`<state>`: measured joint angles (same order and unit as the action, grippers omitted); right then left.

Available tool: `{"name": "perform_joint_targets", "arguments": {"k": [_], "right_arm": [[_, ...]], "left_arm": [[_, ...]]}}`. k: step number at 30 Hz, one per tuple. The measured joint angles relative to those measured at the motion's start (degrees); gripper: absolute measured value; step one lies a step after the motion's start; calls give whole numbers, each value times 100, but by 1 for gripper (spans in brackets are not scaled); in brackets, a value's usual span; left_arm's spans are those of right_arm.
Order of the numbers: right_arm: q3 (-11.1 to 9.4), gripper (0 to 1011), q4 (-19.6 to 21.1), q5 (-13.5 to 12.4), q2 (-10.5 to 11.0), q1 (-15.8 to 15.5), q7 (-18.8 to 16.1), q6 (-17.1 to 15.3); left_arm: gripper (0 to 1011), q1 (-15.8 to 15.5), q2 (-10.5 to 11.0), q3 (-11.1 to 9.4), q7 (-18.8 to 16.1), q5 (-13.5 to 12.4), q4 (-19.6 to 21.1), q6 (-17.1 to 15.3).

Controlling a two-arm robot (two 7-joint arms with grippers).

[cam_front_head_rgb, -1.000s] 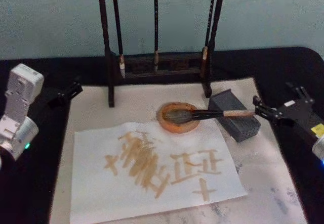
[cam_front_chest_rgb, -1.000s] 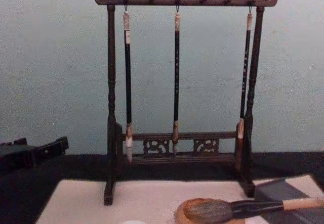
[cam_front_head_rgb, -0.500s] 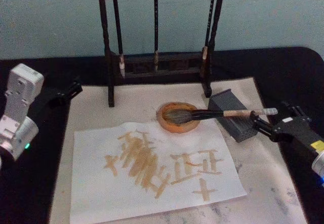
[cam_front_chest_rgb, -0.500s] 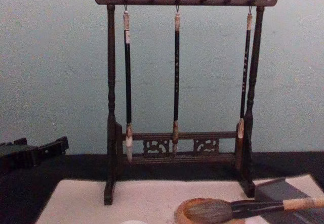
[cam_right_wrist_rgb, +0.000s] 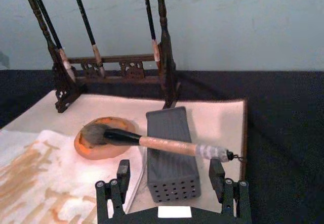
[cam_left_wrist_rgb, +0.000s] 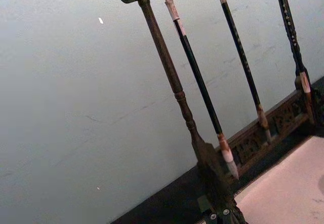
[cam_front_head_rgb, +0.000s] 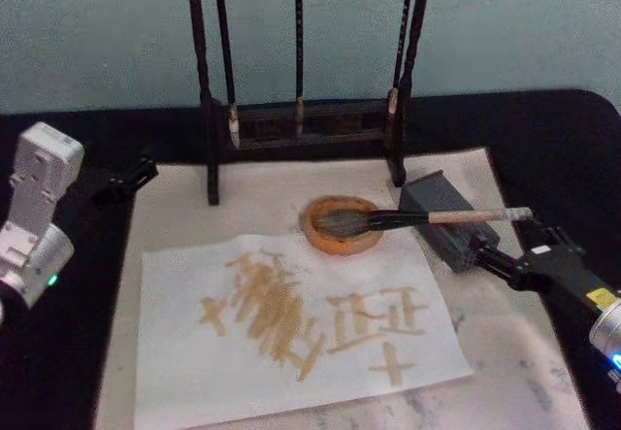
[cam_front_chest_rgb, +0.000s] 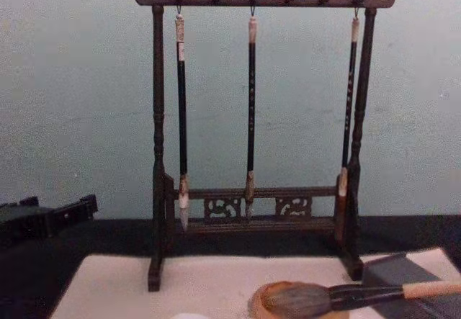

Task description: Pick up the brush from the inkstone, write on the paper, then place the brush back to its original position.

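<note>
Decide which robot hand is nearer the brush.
Right. The right hand is open near the brush's handle end, not touching; the left hand is far beyond the paper's left edge.

A plain pale blue-green wall (cam_front_chest_rgb: 72, 117) rises behind the bench (cam_front_head_rgb: 553, 129), evenly lit and free of hard shadows. The bench top is black, and a pale beige mat (cam_front_head_rgb: 262, 187) lies across its middle, mottled with grey towards the near right corner. A dark carved wooden rack (cam_front_chest_rgb: 158, 153) stands upright at the mat's far edge, with three slim brushes (cam_front_chest_rgb: 251, 103) hanging from its top bar.
</note>
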<state>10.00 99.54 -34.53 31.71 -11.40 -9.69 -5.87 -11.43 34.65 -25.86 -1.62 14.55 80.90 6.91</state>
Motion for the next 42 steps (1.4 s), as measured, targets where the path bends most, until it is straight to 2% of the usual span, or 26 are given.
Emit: {"name": "perform_joint_targets", "arguments": {"k": [12, 23, 32, 42], "right_arm": [[-84, 1008, -284, -85, -191, 166, -238, -285], [-158, 1008, -669, -150, -335, 417, -360, -370], [-183, 1008, -1040, -445, -457, 621, -537, -430], [-108, 1008, -1426, -755, -495, 863, -648, -469]], "left_arm": [[1002, 0, 0, 0, 0, 0, 0, 0], [1002, 0, 0, 0, 0, 0, 0, 0], [1002, 0, 0, 0, 0, 0, 0, 0], [1002, 0, 0, 0, 0, 0, 0, 0]]}}
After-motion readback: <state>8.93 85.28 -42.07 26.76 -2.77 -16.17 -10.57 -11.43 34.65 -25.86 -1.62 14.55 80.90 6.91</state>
